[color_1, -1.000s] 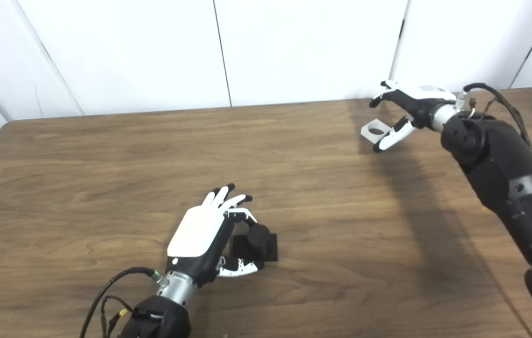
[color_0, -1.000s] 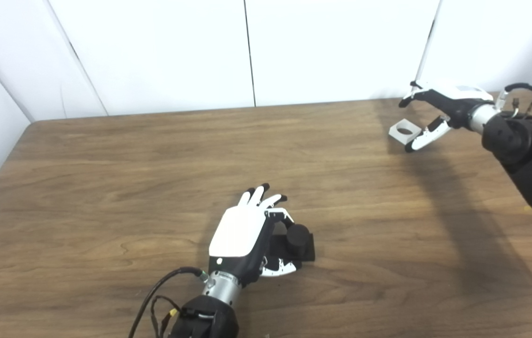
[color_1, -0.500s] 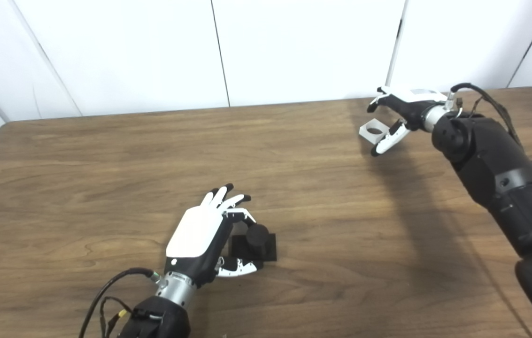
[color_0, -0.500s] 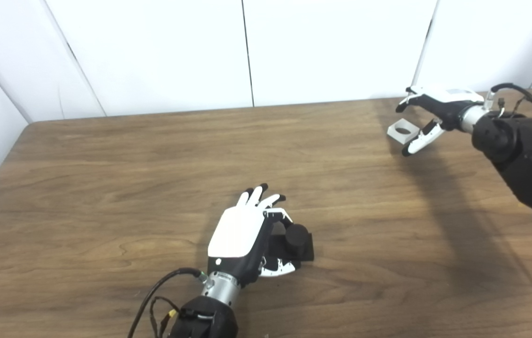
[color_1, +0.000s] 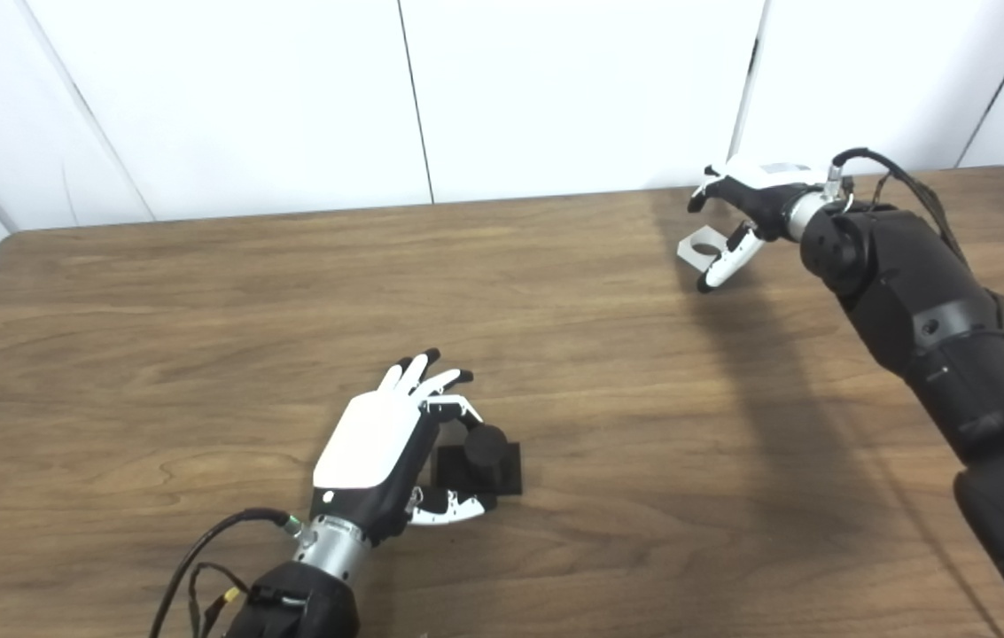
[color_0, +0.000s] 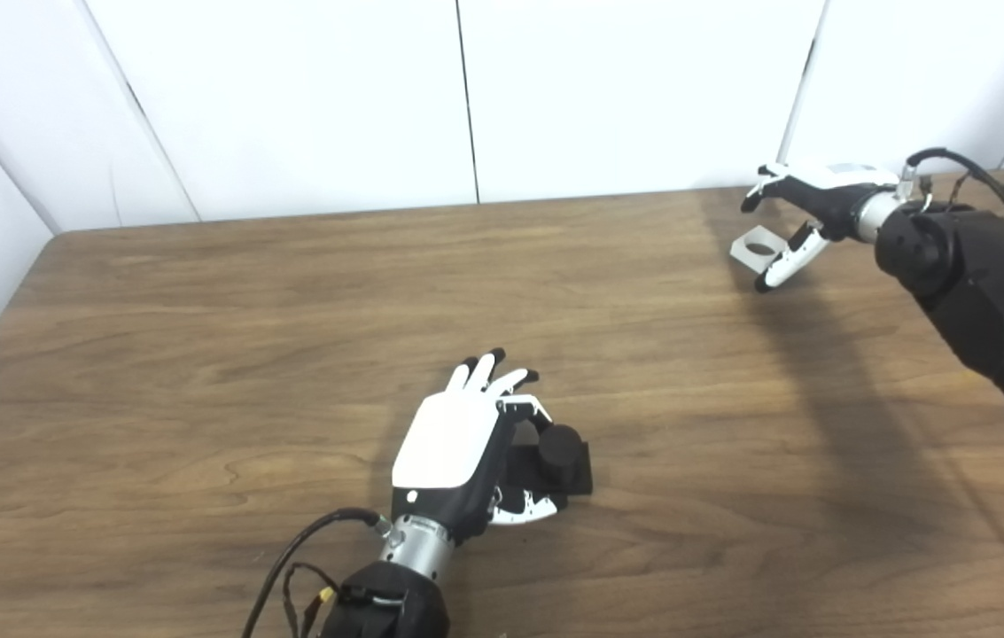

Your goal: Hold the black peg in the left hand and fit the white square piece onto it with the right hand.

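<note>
The black peg point(color_0: 562, 446), a short cylinder on a square black base, stands on the table near the front centre. My left hand point(color_0: 453, 438) lies just left of it, palm down and open, with one finger curled above the peg and the thumb below the base. Whether they touch it I cannot tell. The white square piece point(color_0: 753, 248), with a round hole, lies flat at the far right. My right hand point(color_0: 807, 202) hovers open at its right edge, fingers arched above it and the thumb point(color_0: 782, 262) reaching along its near side.
The brown wooden table point(color_0: 245, 337) meets white wall panels along its back edge. My right arm point(color_0: 980, 292) stretches across the table's right side and casts a long shadow. A cable point(color_0: 289, 558) loops by my left wrist.
My right hand has crept a little to the left and lower, closing in on the white piece. The left hand and the peg have stayed put.
</note>
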Motion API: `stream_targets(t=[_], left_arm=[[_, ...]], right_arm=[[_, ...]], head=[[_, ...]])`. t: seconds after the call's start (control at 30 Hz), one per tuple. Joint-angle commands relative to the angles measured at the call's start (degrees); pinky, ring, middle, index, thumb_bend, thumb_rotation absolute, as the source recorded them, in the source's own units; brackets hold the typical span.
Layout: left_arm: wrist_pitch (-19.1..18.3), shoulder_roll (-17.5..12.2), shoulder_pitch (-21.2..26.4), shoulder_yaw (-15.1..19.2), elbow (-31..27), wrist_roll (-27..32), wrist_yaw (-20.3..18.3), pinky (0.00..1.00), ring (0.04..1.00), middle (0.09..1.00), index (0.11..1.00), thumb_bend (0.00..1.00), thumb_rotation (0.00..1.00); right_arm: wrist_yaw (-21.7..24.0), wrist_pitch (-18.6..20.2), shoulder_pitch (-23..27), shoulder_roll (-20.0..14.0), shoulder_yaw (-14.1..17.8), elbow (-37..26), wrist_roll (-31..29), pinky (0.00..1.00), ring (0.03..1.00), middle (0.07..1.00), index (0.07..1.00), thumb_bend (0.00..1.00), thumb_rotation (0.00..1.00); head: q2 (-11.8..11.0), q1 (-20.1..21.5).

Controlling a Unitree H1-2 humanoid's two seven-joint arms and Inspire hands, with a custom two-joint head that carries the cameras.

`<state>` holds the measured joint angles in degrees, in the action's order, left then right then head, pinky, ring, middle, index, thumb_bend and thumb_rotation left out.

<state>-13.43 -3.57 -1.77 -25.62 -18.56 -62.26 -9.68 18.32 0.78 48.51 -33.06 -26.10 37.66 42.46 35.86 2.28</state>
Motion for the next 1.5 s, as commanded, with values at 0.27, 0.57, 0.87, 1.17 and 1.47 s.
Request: stream_targets(t=[0.27,0.57,0.87,1.17,1.47], left_arm=[[-0.5,-0.4,-0.7,0.0,2.3,-0.9,-0.2,1.00,1.000,0.884,0.491,0.52,0.07],[-0.8,0.0,-0.5,0.0,2.4,-1.0,0.0,1.00,1.000,0.886,0.491,0.52,0.07],[-0.7,0.4,-0.5,0.3,2.8,-1.0,0.7,1.00,1.000,0.882,0.490,0.52,0.07],[-1.0,0.8,-0.3,0.1,2.8,-1.5,0.6,1.00,1.000,0.882,0.490,0.52,0.07],[-0.7,1.0,-0.6,0.2,2.9,-1.3,1.5,1.00,1.000,0.880,0.490,0.52,0.07]], right_arm=[[-1.6,-2.6,6.1,0.1,-1.1,3.6,1.6,1.00,1.000,0.999,0.821,0.84,0.31],[-1.0,-3.4,7.8,0.1,-1.7,5.8,2.1,1.00,1.000,0.997,0.826,0.84,0.31],[-1.2,-4.6,9.4,0.3,-3.2,8.3,2.6,1.00,1.000,0.990,0.819,0.83,0.30],[-0.5,-5.5,11.0,0.7,-5.0,10.6,3.2,1.00,1.000,0.987,0.810,0.82,0.31],[-1.1,-7.3,11.9,1.2,-6.8,12.6,4.6,1.00,1.000,0.974,0.792,0.82,0.28]], head=[[-0.5,0.3],[-0.8,0.1],[-1.0,0.1],[-1.0,-0.3],[-1.2,-0.5]])
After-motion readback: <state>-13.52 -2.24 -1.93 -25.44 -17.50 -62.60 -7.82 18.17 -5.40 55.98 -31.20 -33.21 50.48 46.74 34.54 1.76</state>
